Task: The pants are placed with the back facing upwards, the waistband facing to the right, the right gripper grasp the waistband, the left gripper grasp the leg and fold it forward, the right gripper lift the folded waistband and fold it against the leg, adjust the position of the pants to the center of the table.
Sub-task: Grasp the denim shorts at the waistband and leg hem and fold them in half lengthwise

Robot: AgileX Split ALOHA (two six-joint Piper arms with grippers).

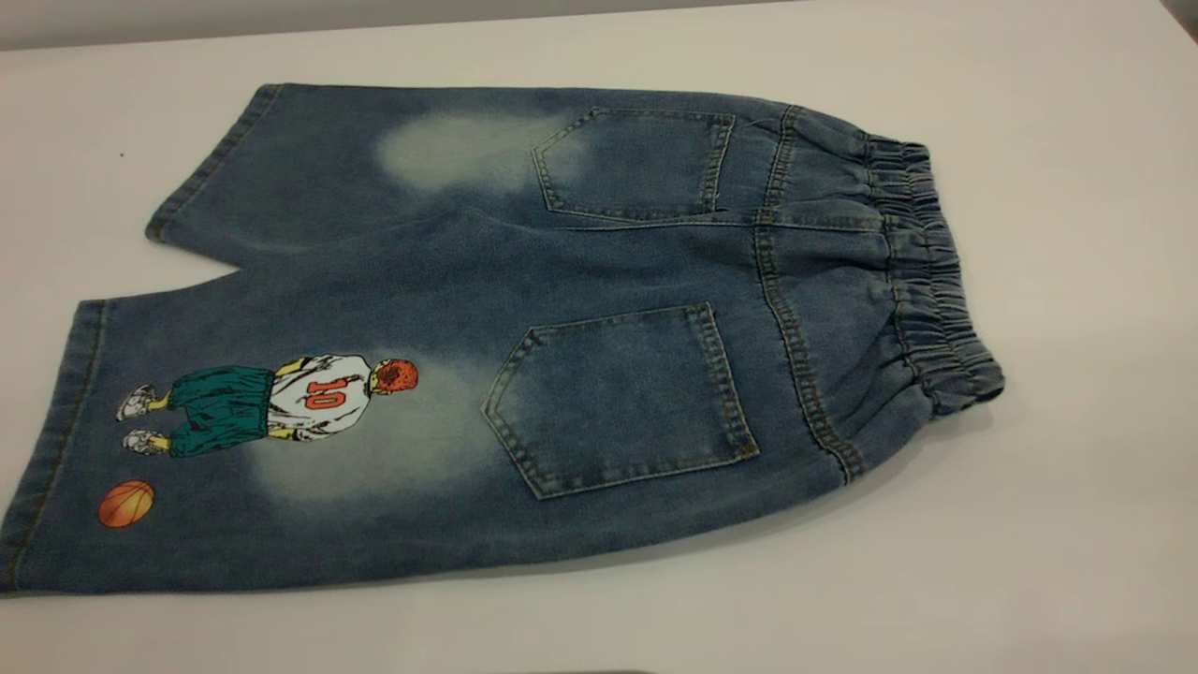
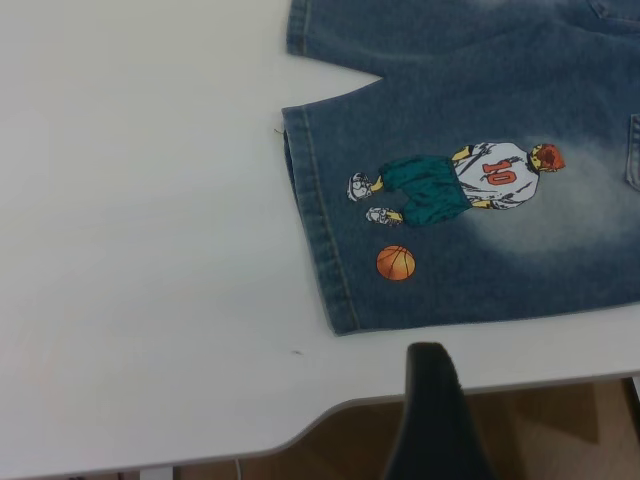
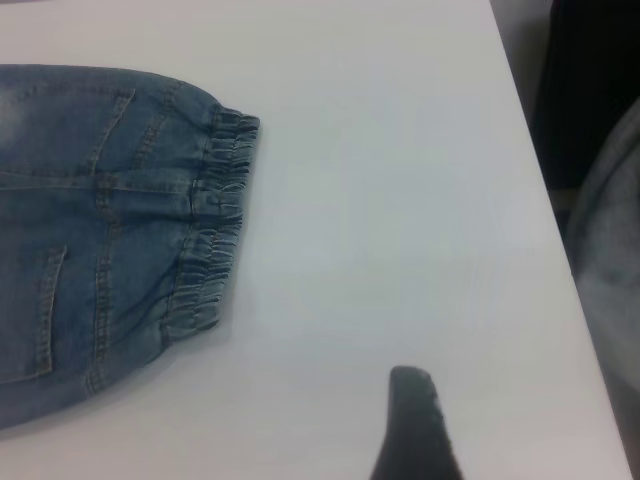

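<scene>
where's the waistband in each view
Exterior view: the waistband runs along the right end of the pants, flat on the table.
Left wrist view: not in it; the leg with the number-10 print and part of the other leg show.
Right wrist view: the waistband is the ruffled edge facing bare table.
Shared landmark: the back pocket next to the waistband shows in the exterior view and at the right wrist view's edge.

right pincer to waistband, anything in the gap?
Nothing: in the right wrist view only bare white table lies between the right pincer and the waistband.
</scene>
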